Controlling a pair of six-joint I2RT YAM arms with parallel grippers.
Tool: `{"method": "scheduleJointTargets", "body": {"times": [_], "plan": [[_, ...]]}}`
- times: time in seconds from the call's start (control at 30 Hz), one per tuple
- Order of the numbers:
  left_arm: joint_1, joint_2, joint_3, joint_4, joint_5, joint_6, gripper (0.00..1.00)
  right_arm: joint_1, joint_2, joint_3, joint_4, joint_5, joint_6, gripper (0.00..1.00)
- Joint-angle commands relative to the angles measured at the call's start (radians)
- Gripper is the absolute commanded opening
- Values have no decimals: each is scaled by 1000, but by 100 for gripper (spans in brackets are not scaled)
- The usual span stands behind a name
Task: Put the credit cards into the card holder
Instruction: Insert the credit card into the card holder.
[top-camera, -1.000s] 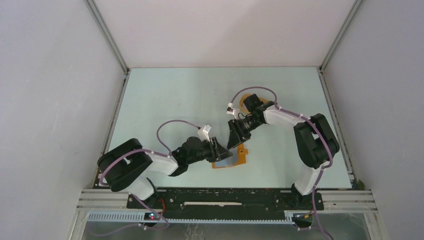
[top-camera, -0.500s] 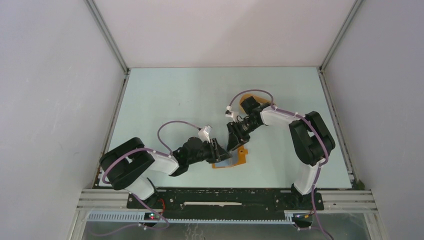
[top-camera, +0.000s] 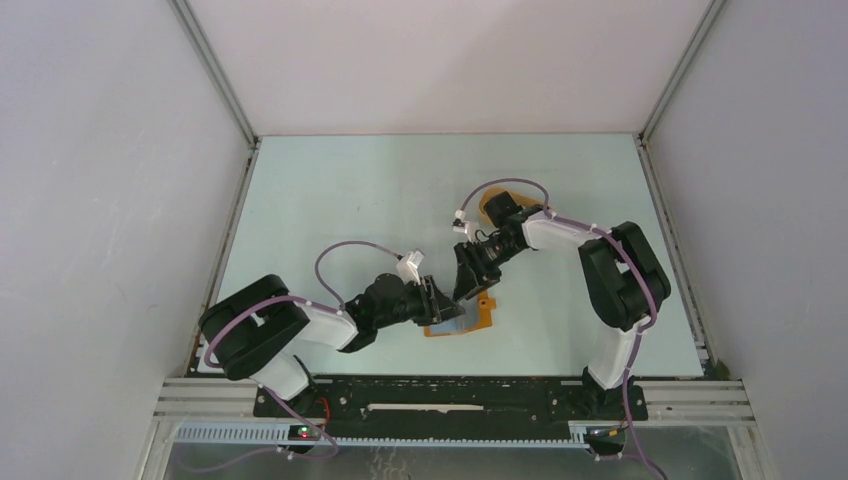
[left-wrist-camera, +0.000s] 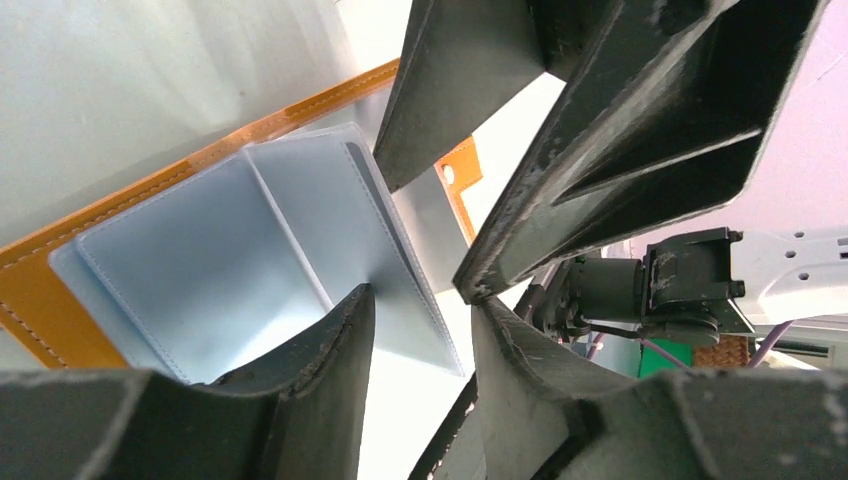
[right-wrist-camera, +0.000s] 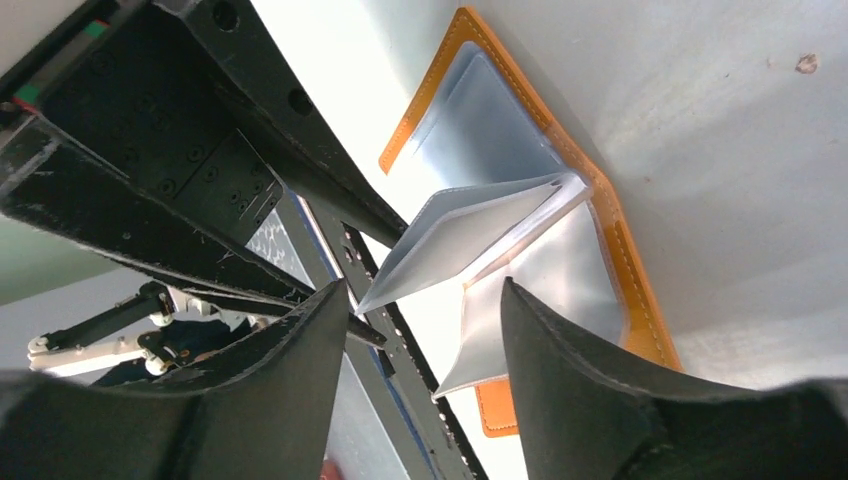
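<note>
The orange-brown card holder (top-camera: 483, 318) lies open on the table near the front, its pale blue-grey inner leaves (left-wrist-camera: 200, 260) showing. One leaf (right-wrist-camera: 470, 240) stands up from the orange cover (right-wrist-camera: 640, 300). Whether a credit card sits among the leaves I cannot tell; no loose card shows. My left gripper (top-camera: 443, 305) is low over the holder's left half, open (left-wrist-camera: 420, 300), one fingertip (left-wrist-camera: 350, 310) against a leaf. My right gripper (top-camera: 467, 285) hangs just behind it, open (right-wrist-camera: 422, 290), with the raised leaf beyond its tips. The two grippers nearly touch.
An orange rimmed tray (top-camera: 490, 205) sits behind the right wrist, mostly covered by it. The right gripper's fingers (left-wrist-camera: 600, 150) fill the upper right of the left wrist view. The left gripper's body (right-wrist-camera: 200, 150) crowds the right wrist view's upper left. Walls enclose the table.
My right arm has shifted slightly, and its jaws have spread a little wider. The left arm and the holder have stayed put.
</note>
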Motion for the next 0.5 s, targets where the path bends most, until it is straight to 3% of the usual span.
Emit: {"method": "scheduleJointTargets", "body": {"times": [0.0,0.47], "plan": [[6,16,24,27,6,1,45,-7,-6,13,0,-111,8,69],[5,19,23,29,6,-2,45,-2,34,13,9,5,37,62]]}}
